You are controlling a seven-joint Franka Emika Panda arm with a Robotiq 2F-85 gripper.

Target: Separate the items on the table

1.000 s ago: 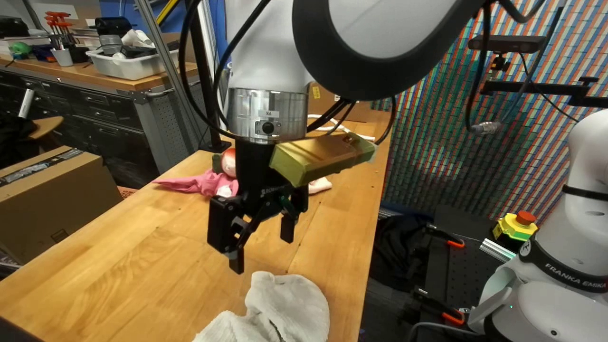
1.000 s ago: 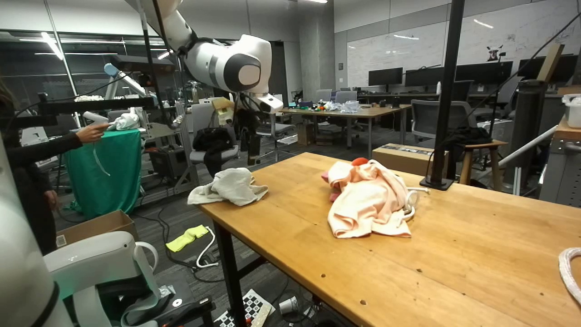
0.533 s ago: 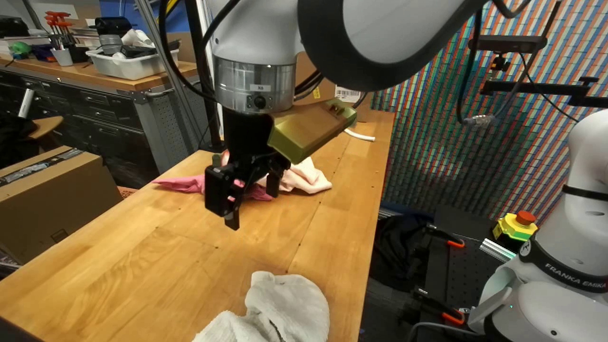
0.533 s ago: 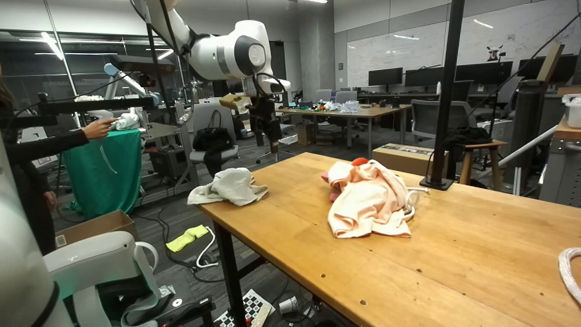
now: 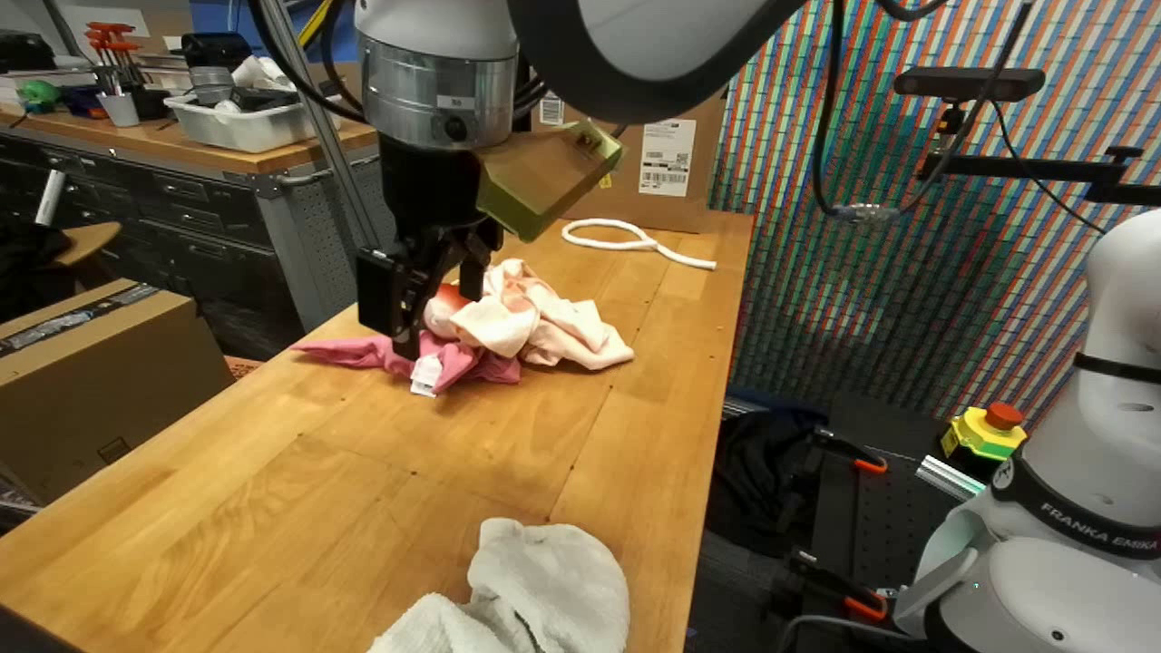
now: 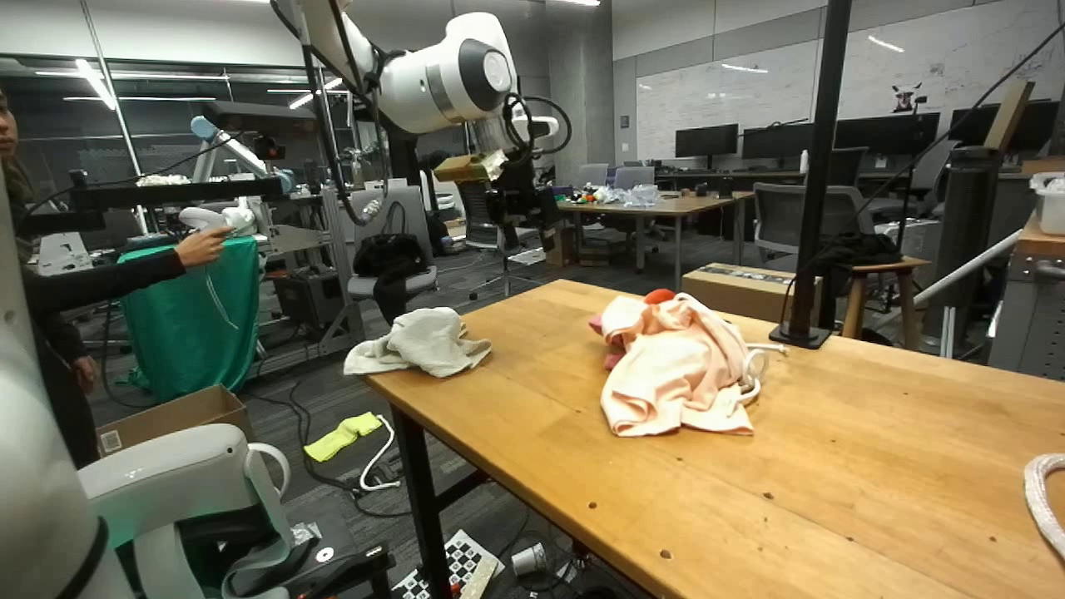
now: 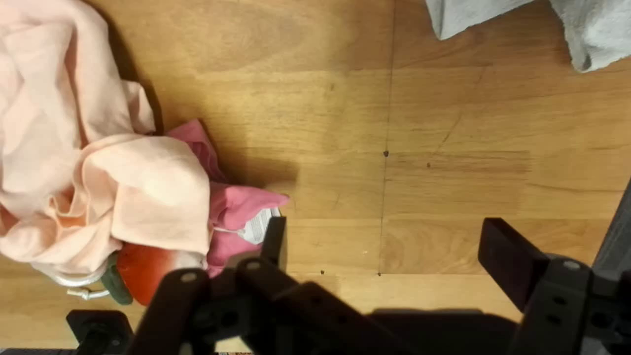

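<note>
A peach cloth [image 5: 567, 326] lies bunched on the wooden table, and it shows in both exterior views [image 6: 674, 374]. In the wrist view the peach cloth [image 7: 153, 192] partly covers a pink cloth [image 7: 231, 204] with a white tag and a red-and-white round object [image 7: 143, 268]. A white cloth [image 5: 562, 580] lies apart near the table's edge; it also shows in an exterior view [image 6: 428, 341] and at the top right of the wrist view [image 7: 596, 29]. My gripper [image 7: 384, 244] is open and empty above the table, its left finger overlapping the pink cloth's tag in view.
A white rope [image 5: 617, 243] lies at the table's far end before a cardboard box [image 5: 671, 163]. A black post [image 6: 811, 249] stands on the table edge near the pile. A white cord [image 6: 753, 374] lies beside the peach cloth. A person [image 6: 83, 274] stands at the far left.
My gripper has moved away from above the white cloth toward the peach and pink pile. It stays open. The cloths have not moved.
</note>
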